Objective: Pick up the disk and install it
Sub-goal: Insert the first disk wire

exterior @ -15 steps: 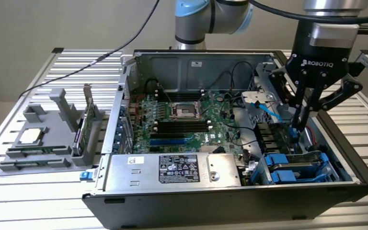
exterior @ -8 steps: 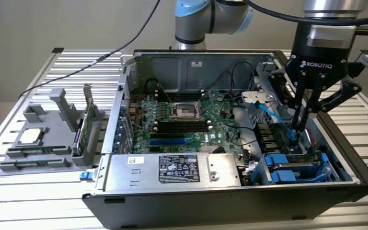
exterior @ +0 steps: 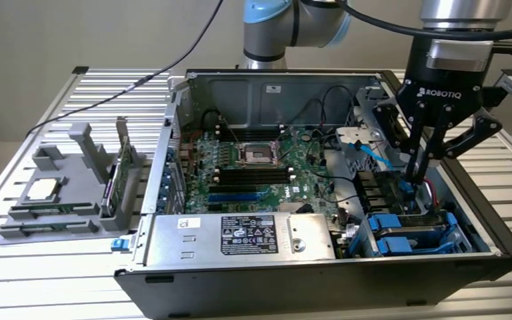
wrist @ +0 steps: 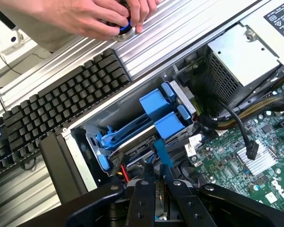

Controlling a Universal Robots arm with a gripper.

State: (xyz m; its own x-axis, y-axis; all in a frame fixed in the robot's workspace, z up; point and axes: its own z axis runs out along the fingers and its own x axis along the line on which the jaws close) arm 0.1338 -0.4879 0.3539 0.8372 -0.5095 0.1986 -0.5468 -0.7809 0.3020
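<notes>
The gripper (exterior: 419, 175) stood low inside the open black metal computer case (exterior: 238, 293), jaws narrow, almost together. Whether they pinched the thin blue cable (wrist: 163, 153) was unclear. The silver-grey disk in its bright blue plastic carrier (exterior: 413, 232) lay in the drive bay, so the install step was judged in hand. Further motion called for clearance from nearby cables.

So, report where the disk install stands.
Done: the disk sits in its blue bracket inside the bay at the computer case's corner. In hand: the tool is low inside the case, right behind that bay, beside a blue cable. Left: whether the disk is fully seated or plugged in cannot be told.
</notes>
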